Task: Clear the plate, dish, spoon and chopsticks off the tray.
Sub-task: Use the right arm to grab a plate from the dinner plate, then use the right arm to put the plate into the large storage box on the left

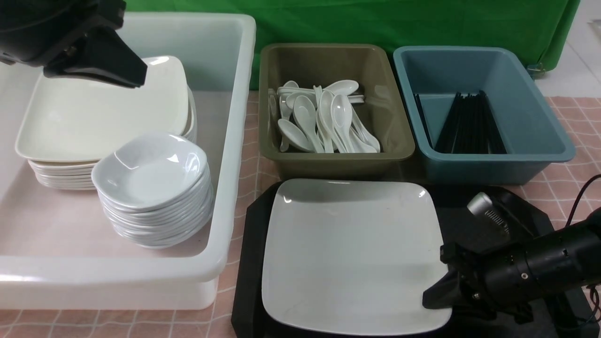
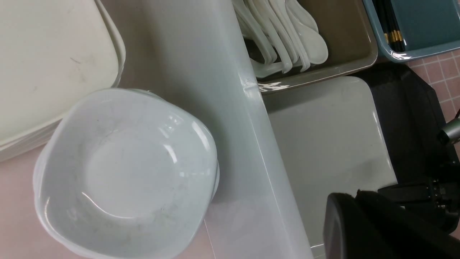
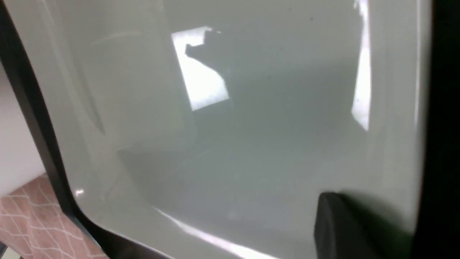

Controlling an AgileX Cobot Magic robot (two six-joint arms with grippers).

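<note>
Nearest, the large white square plate (image 1: 347,253) lies flat on the black tray (image 1: 246,281), covering most of it. The right pincer (image 1: 429,298) sits at the plate's right edge near its front corner, one finger (image 3: 345,230) over the rim; whether it grips cannot be told. Behind the tray on the bench (image 1: 563,183), an olive-brown bin (image 1: 404,145) holds white soup spoons (image 1: 319,119) and a blue-grey bin (image 1: 540,117) holds black chopsticks (image 1: 469,126). To the left, a white tub (image 1: 235,155) holds stacked plates (image 1: 103,108) and stacked dishes (image 1: 152,173). Above them hangs the left pincer (image 1: 138,80), closed and empty.

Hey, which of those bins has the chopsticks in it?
The blue-grey bin on the far right, holding black chopsticks; the olive-brown bin next to it holds white soup spoons instead.
</note>
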